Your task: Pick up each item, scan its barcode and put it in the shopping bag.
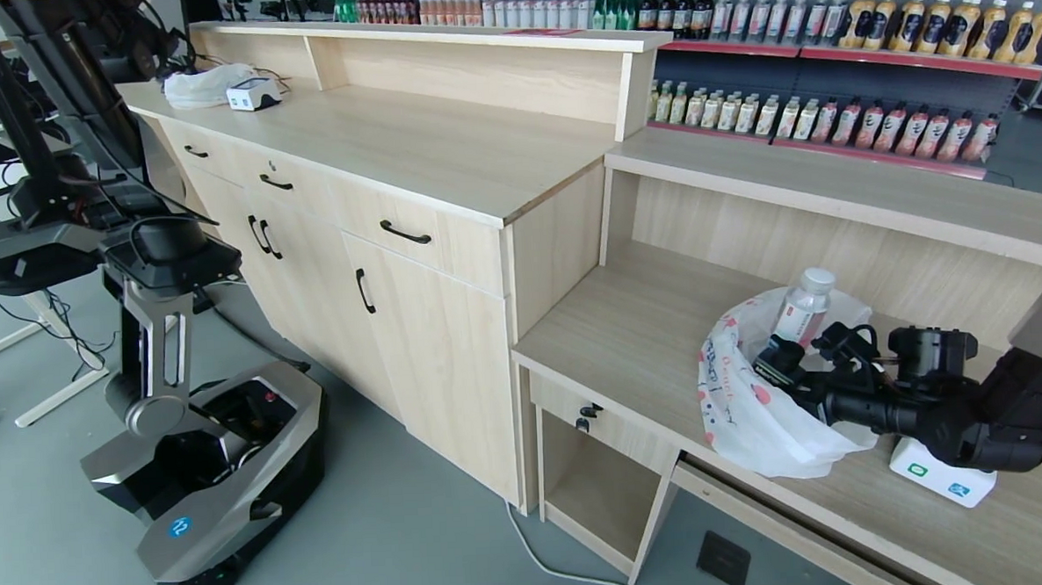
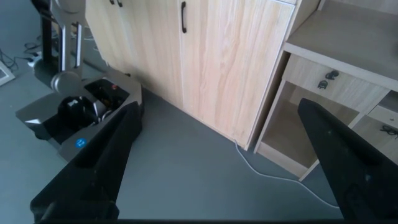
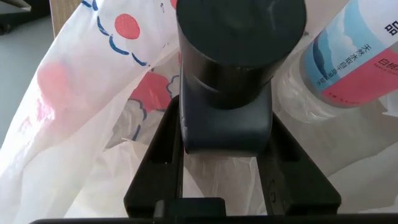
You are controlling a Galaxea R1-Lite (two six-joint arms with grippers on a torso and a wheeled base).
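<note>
light: bright, even | shadows: faint | head edges: bowed | shopping bag (image 3: 93, 168): perhaps glare

The low wooden checkout desk (image 1: 628, 323) carries a white shopping bag (image 1: 746, 414) with red and blue print, slumped open near its front edge. Just beside the bag a white scanner box (image 1: 938, 476) lies flat on the desk. To the left, the taller cabinet counter (image 1: 444, 146) bears a crumpled white plastic bag (image 1: 204, 85) and, touching it, a small white device (image 1: 253, 94) at the far corner. The grey floor (image 1: 390, 527) holds a white cable (image 1: 550, 564) trailing from the cabinet's foot and a second robot's base (image 1: 203, 465).
</note>
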